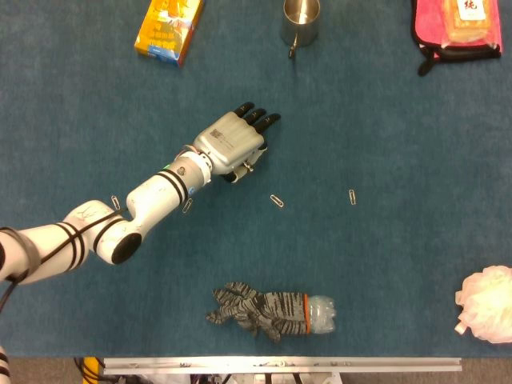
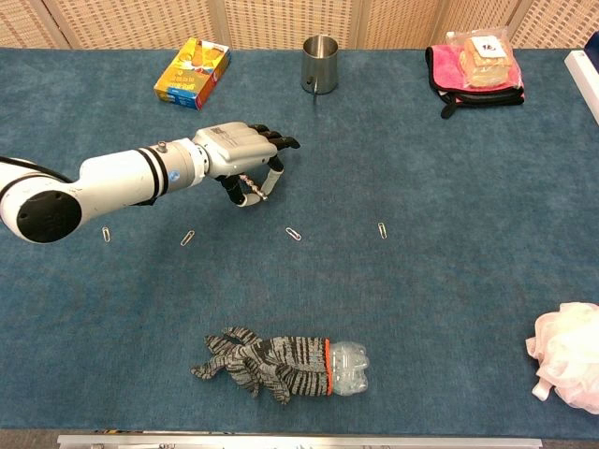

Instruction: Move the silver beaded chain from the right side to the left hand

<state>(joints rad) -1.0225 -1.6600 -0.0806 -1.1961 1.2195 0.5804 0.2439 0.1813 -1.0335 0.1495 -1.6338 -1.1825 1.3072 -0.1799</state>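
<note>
One left hand (image 2: 241, 154) hovers over the blue worktop (image 2: 449, 281), its fingers (image 2: 271, 178) curled around one silver beaded chain (image 2: 253, 184). Four paper clips, one steel cup (image 2: 319, 64) and one snack box (image 2: 192, 73) lie around it.

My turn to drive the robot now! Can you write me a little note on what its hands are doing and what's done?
Left hand: held palm down above the blue table cloth, gripping the silver beaded chain, which dangles under the palm in the chest view.
Right hand: not in either view.
Done: the chain is in the left hand.
Left: probably nothing except keeping hold. Careful of the small metal paper clip lying nearby.
</note>
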